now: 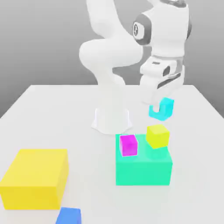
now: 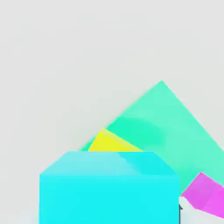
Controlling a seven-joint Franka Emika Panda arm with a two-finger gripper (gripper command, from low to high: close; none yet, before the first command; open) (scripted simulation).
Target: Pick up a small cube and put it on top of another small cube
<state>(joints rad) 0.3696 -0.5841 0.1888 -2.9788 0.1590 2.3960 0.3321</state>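
The small cyan cube (image 1: 162, 110) hangs in the air under my gripper (image 1: 159, 103), which is shut on it. Just below it and slightly toward the exterior view's left stands the other small cube, yellow-green (image 1: 157, 135), on top of the large teal-green block (image 1: 144, 168). A clear gap separates the two small cubes. In the hand view the cyan cube (image 2: 109, 188) sits close up, and behind it a corner of the yellow-green cube (image 2: 113, 144) shows on the teal-green block (image 2: 170, 122).
A small magenta cube (image 1: 128, 145) (image 2: 204, 192) shares the block's top beside the yellow-green cube. A large yellow block (image 1: 35, 177) and a small darker blue cube (image 1: 68, 216) lie toward the exterior view's lower left. The arm's white base (image 1: 111, 118) stands behind the block.
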